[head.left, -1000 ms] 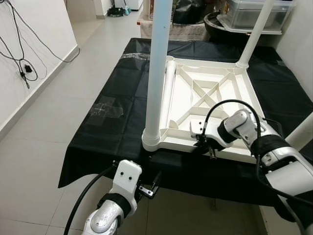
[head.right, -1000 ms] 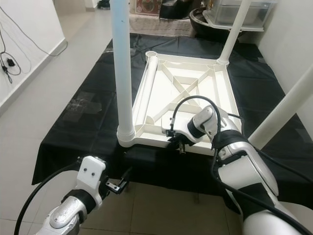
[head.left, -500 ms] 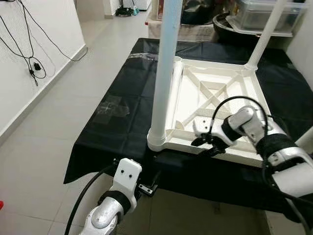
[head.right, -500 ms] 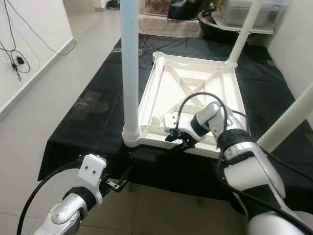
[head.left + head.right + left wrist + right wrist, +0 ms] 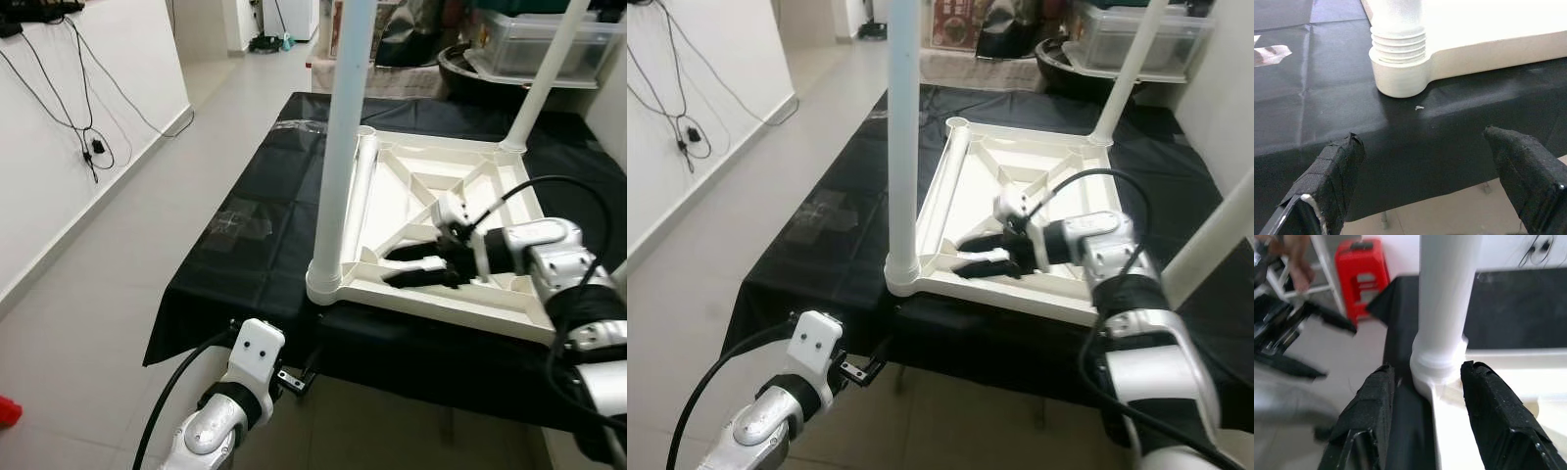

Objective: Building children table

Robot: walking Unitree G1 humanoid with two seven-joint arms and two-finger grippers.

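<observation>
A white children's table top [image 5: 509, 308] lies upside down on a black cloth. A white leg [image 5: 340, 147] stands upright in its near-left corner socket [image 5: 1399, 63], and another leg [image 5: 544, 69] stands at the far right corner. A third leg [image 5: 1215, 230] rises at the near right. A loose white tube [image 5: 359, 191] lies along the top's left side. My right gripper [image 5: 387, 269] hovers open over the underside, pointing at the near-left leg; its fingers [image 5: 1371, 411] frame that leg's base [image 5: 1442, 357] without touching. My left gripper [image 5: 1422, 139] hangs open at the cloth's front edge.
The black cloth [image 5: 255, 225] drapes over the platform's front edge with a tape patch [image 5: 240, 220] on it. Clear storage bins [image 5: 534, 39] stand behind. Cables [image 5: 93, 147] hang on the left wall. A red stool [image 5: 1364, 271] and a person's foot [image 5: 1298, 259] are beyond the leg.
The camera view has shifted. My right gripper left the top's front rim, rose over the underside and turned to point at the near-left leg. The left arm stayed low.
</observation>
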